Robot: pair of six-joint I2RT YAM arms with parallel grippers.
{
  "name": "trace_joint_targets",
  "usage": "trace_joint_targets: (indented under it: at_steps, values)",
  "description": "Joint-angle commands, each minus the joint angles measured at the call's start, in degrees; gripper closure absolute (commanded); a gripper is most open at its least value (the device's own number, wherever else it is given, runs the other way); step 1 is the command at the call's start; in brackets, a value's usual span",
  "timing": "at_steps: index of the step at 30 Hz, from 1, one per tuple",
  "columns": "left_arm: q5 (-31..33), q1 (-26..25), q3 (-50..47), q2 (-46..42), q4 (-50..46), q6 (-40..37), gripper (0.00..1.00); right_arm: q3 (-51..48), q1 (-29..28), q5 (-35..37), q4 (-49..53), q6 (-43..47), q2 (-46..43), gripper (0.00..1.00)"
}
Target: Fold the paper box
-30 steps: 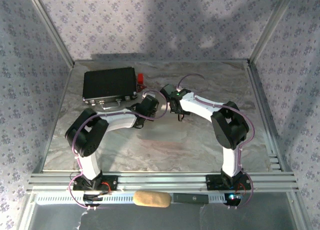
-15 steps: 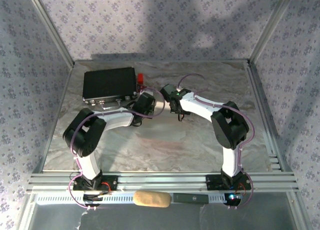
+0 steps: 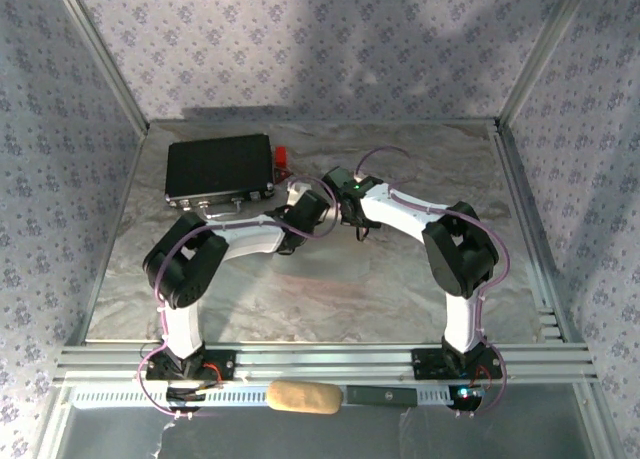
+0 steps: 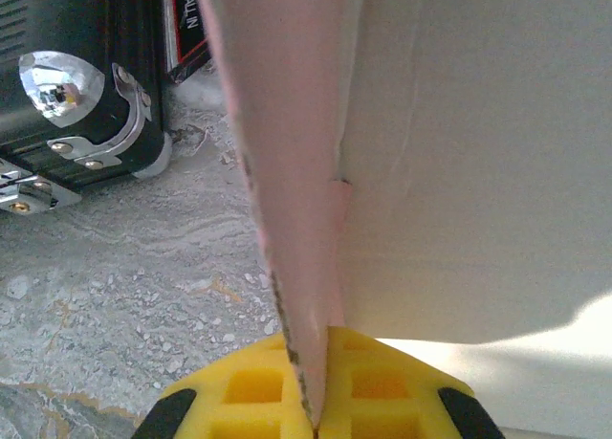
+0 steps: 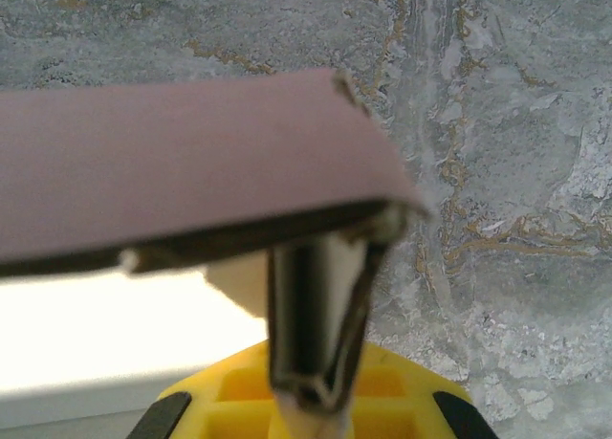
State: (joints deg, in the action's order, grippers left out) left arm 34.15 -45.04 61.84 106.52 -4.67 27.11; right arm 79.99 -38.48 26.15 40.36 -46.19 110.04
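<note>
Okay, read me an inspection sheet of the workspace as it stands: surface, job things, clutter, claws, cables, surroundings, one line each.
Surface: marbled grey table, no spills seen.
Job's things: pale pink paper box, held between both claws, its whitish inside towards the left wrist camera.
Clutter: black case at the far left; small red item next to it; tan oblong pad on the near rail.
Claws: left claw shut on the box's edge; right claw shut on a folded flap.
Cables: purple cables loop along both arms; no snag seen.
Surroundings: floral-patterned walls, metal frame posts.
</note>
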Motion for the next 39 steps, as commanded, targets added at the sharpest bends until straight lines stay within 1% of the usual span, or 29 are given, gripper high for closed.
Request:
trace_joint_targets:
  at_steps: [1,2,4,5,7,10,13,16,20,26,28,35,39]
  values:
    - [2.4,-0.7,-0.2,-0.2,-1.4,-0.9,0.82,0.2,-0.5,-1.1,2.2,0.7,1.5,1.0]
    - [1.1,-0.7,-0.3,-1.3,-1.0,-1.5,0.69,0.2,-0.5,-1.1,2.3,0.8,1.4,1.0]
    - [-1.8,-0.9,-0.9,-4.4,-0.1,-2.6,0.54,0.1,-0.3,-1.1,2.3,0.5,1.3,1.0]
    - [-4.1,-0.7,-1.4,-6.4,0.2,-2.6,0.5,0.0,-0.2,-1.3,2.2,0.5,1.4,1.0]
    - [-8.1,-0.3,-2.2,-10.4,0.9,-3.1,0.45,-0.3,0.0,-1.6,1.9,0.6,1.2,1.0]
    - [-14.8,1.9,-3.2,-14.5,2.5,-3.8,0.42,-0.1,0.1,-2.3,1.7,0.9,1.4,1.0]
    - [-17.6,4.3,-1.1,-14.4,-1.4,-4.5,0.42,0.8,0.3,-3.0,2.6,1.2,2.0,1.0]
    - [-20.0,5.7,-0.4,-13.3,-2.4,-5.6,0.45,1.1,0.4,-3.6,2.8,1.2,2.0,1.0]
    - [-20.6,6.5,-0.4,-11.4,-2.1,-5.7,0.49,1.5,0.8,-4.8,3.0,1.4,2.1,1.0]
    - [-20.0,6.9,0.6,-7.7,-0.7,-5.9,0.56,2.5,0.9,-5.9,3.6,2.2,2.6,1.0]
    - [-18.2,6.9,1.1,-6.4,-0.9,-6.0,0.58,2.9,1.0,-6.2,3.9,2.2,2.9,1.0]
    - [-15.5,7.4,-0.1,-4.4,1.6,-7.0,0.67,3.2,1.1,-6.6,3.9,2.7,3.2,1.0]
    - [-15.5,7.6,0.3,-3.6,2.7,-8.1,0.76,3.3,1.1,-6.8,3.8,2.8,3.5,1.0]
